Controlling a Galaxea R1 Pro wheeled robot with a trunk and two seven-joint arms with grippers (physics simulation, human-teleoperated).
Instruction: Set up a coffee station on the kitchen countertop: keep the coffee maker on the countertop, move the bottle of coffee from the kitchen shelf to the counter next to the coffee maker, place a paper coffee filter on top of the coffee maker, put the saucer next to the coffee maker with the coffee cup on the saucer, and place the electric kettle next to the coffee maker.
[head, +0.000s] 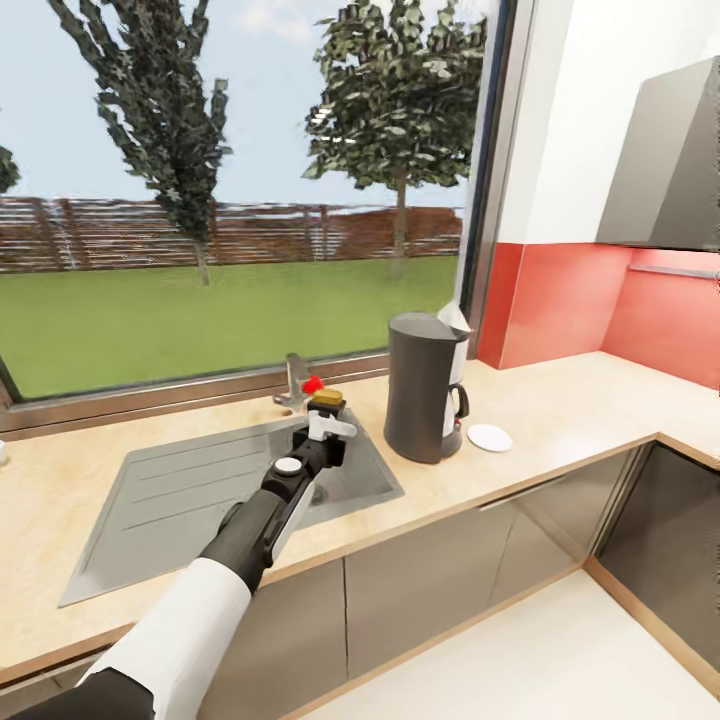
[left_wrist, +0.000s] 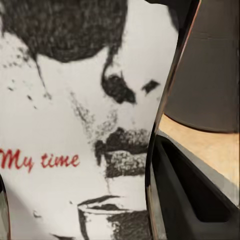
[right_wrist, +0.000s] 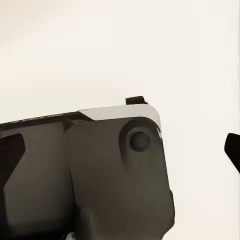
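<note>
Sunlit window behind, light wood-grain countertop (head: 560, 400): left arm outstretched over steel sink (head: 200, 480), fingers (head: 330, 428) pinching yellow-lidded white-labelled coffee jar (head: 327, 399) beside the tall dark grey coffee maker (head: 422, 385).

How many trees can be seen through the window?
3. One stands left, one stands centre-right, and the edge of one shows at the far left. The window frame may hide others.

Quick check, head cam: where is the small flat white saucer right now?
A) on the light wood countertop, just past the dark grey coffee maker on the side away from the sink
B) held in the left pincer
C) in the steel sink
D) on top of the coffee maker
A: the small flat round white saucer lies on the light wood-grain countertop, beside the tall dark grey coffee maker, away from the steel sink.
</note>
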